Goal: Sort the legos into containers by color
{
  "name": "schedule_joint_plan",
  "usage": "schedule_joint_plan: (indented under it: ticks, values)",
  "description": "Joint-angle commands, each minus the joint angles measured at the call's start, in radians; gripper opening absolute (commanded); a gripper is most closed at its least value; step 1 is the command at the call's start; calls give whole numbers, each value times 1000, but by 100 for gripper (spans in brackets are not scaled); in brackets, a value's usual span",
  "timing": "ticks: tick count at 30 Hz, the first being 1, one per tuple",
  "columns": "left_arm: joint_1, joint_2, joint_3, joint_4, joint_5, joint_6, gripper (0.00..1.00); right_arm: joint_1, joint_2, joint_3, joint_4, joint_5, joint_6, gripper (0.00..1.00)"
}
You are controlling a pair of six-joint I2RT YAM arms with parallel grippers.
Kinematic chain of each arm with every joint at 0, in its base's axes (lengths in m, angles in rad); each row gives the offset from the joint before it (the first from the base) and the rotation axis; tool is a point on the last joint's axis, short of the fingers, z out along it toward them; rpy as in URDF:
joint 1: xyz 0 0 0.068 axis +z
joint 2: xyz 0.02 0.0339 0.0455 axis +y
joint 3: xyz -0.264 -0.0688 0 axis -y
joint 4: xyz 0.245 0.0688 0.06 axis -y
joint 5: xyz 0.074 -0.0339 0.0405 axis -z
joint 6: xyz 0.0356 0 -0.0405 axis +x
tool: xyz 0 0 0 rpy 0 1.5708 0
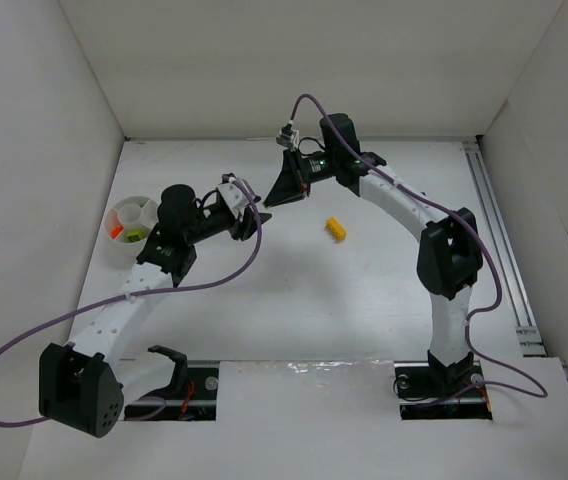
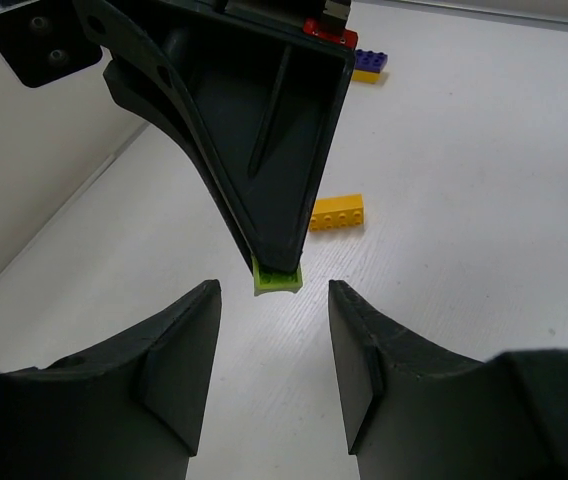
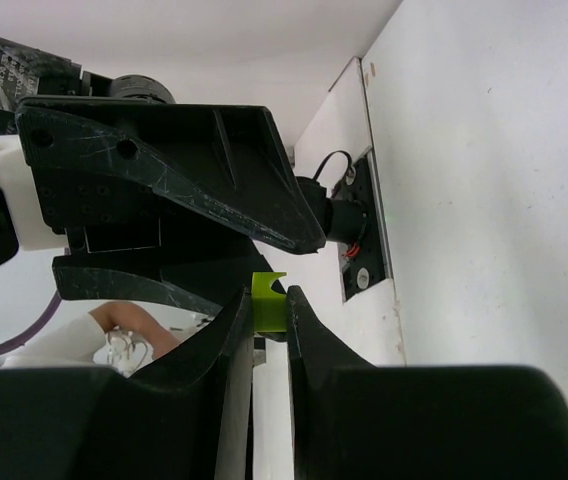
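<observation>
A lime lego (image 2: 276, 279) sits pinched between the right hand's (image 3: 269, 308) tips. A yellow brick (image 1: 336, 228) lies flat mid-surface. Beyond them lies a purple-blue brick (image 2: 370, 58) stacked on yellow. The round white divided bowl (image 1: 114, 247), far left, holds orange and lime pieces.

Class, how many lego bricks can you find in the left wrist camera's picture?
4. A lime brick in the right gripper; a yellow brick on the table behind; far back, a purple-blue brick on a yellow piece. Others may be hidden.
</observation>
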Motion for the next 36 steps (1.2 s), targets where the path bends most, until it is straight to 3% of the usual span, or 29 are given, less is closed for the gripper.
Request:
schedule_joint_plan:
  ticks: [1, 7, 17, 36]
  values:
    - [-7, -3, 50, 69, 30, -18, 43, 14, -33, 48, 46, 0, 5, 3]
    - [-16, -3, 68, 69, 30, -41, 34, 24, -33, 48, 46, 9, 5, 3]
    - [-16, -3, 68, 69, 21, -41, 27, 24, -33, 48, 46, 9, 5, 3]
    - [-16, -3, 59, 40, 12, -21, 31, 24, -52, 48, 46, 9, -4, 2]
